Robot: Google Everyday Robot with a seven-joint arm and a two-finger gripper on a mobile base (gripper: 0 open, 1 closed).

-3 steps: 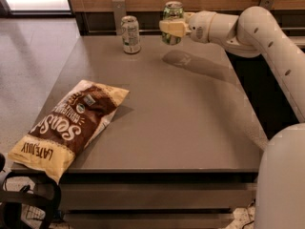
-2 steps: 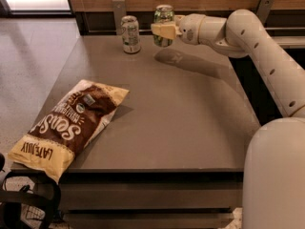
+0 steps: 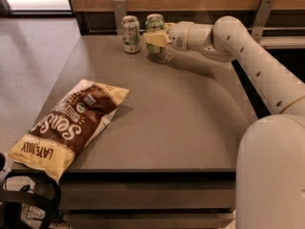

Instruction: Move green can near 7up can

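1 grey table bears a brown chip bag at its front and, at its rear, the gripper pinching the green can just beside the 7up can, so I judge only set-down and release outstanding.

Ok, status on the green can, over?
Over back of table, gripper shut on green can. Can upright, just right of 7up can, not touching. Chip bag well clear, front left.
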